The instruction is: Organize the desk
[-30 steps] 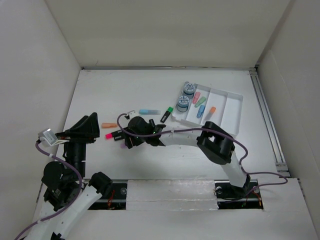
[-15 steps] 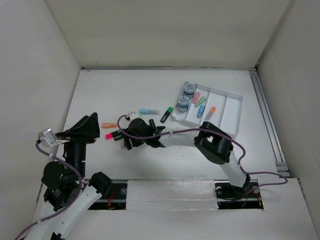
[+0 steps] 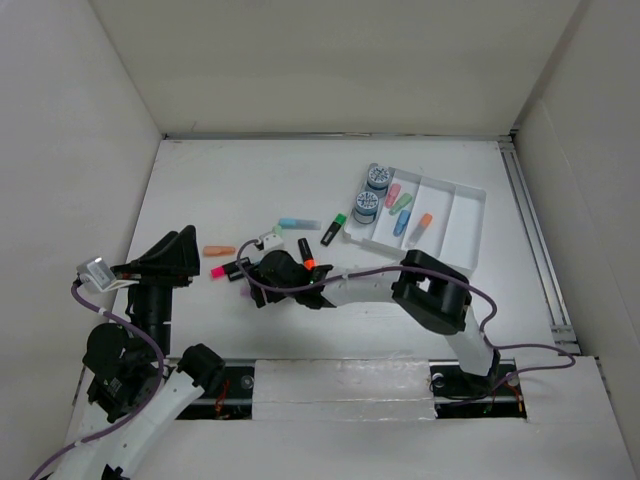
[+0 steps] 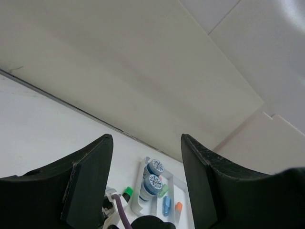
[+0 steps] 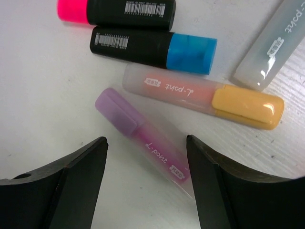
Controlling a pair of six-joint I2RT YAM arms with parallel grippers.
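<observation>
On the white desk (image 3: 200, 190) my right gripper (image 3: 252, 283) stands open low over a cluster of markers. In the right wrist view its fingers flank a purple-capped clear marker (image 5: 143, 140) lying flat, not touching it; the gripper (image 5: 145, 142) holds nothing. Just beyond lie an orange-capped clear marker (image 5: 205, 95), a black marker with a blue cap (image 5: 152, 46) and a black marker with a pink cap (image 5: 116, 7). My left gripper (image 3: 170, 255) hovers open and empty at the left, raised above the desk (image 4: 57, 114).
A white compartmented tray (image 3: 470, 190) at the back right holds two blue-topped cylinders (image 3: 370, 190) and several small markers. Loose on the desk: an orange marker (image 3: 218, 250), a light blue one (image 3: 298, 222), a green-capped black one (image 3: 333, 230), an orange-tipped black one (image 3: 305, 252).
My right gripper has shifted slightly toward the near edge, uncovering the orange-tipped black marker beside its wrist. The left arm has not moved.
</observation>
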